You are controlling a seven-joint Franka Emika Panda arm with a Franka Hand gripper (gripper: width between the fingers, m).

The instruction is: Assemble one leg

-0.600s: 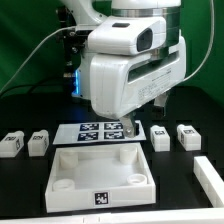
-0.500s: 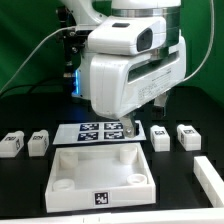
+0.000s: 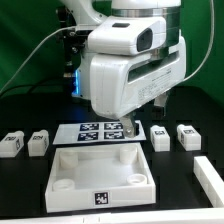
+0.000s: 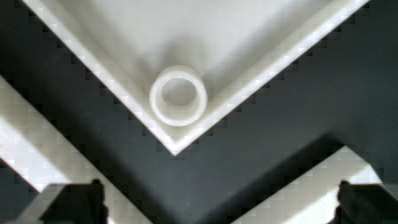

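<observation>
Four small white legs with marker tags lie on the black table: two at the exterior view's left [image 3: 12, 143] [image 3: 38, 141] and two at its right [image 3: 160, 138] [image 3: 187, 135]. The large white tray-like piece [image 3: 100, 162] lies in front, with round corner sockets. My gripper [image 3: 133, 131] hangs above the tray's near right corner, by the white bars. In the wrist view the gripper [image 4: 219, 206] is open and empty, its dark fingertips [image 4: 75, 205] wide apart, above a tray corner with its round socket [image 4: 178, 92]. No leg shows in the wrist view.
Another white part [image 3: 211, 178] lies at the exterior view's lower right edge. The arm's bulky white body hides the middle back of the table. A green backdrop and cables stand behind.
</observation>
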